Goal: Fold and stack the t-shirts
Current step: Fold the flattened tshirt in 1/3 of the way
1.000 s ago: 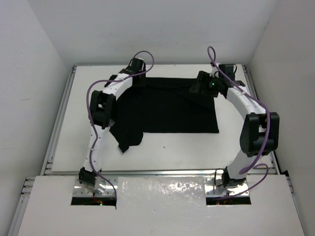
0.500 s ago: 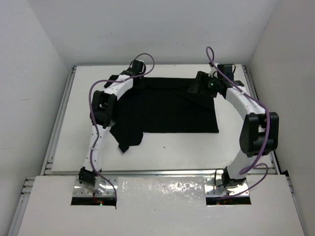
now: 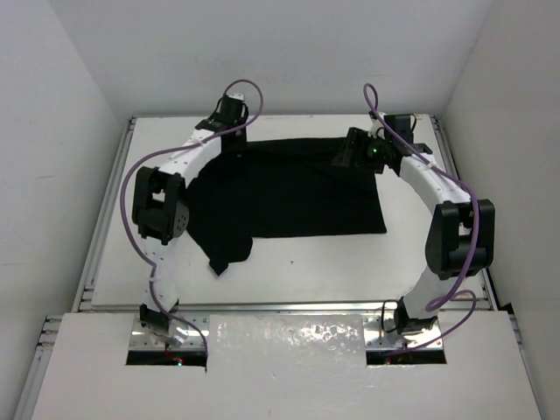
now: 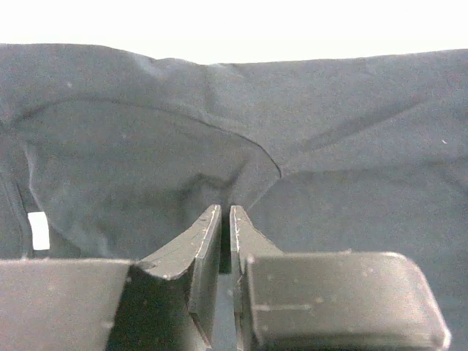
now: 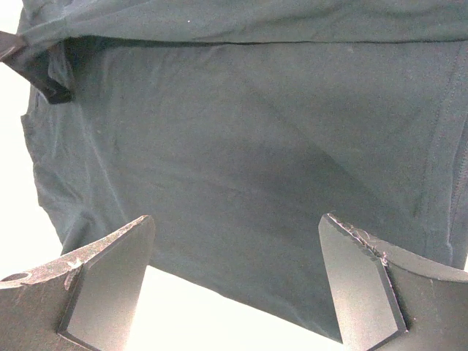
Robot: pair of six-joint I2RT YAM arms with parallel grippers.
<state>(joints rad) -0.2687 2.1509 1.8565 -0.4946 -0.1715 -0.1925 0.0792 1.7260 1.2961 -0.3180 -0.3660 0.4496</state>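
A black t-shirt [image 3: 289, 192] lies spread on the white table [image 3: 306, 258], with one sleeve hanging toward the near left. My left gripper [image 3: 233, 145] is at the shirt's far left edge. Its jaws [image 4: 225, 208] are shut on a pucker of the t-shirt [image 4: 146, 146] beside the curved neck seam. My right gripper [image 3: 344, 159] hovers over the far right part of the shirt. In the right wrist view its fingers [image 5: 238, 219] stand wide apart above the cloth [image 5: 241, 131], with nothing between them.
White walls enclose the table on the left, right and back. Metal rails [image 3: 101, 219] run along the table's sides and near edge. A small white label [image 4: 38, 230] shows on the cloth at the left of the left wrist view.
My left gripper has closed on the cloth and the left arm has swung out to the left, drawing the shirt's left side with it. The right arm has hardly moved.
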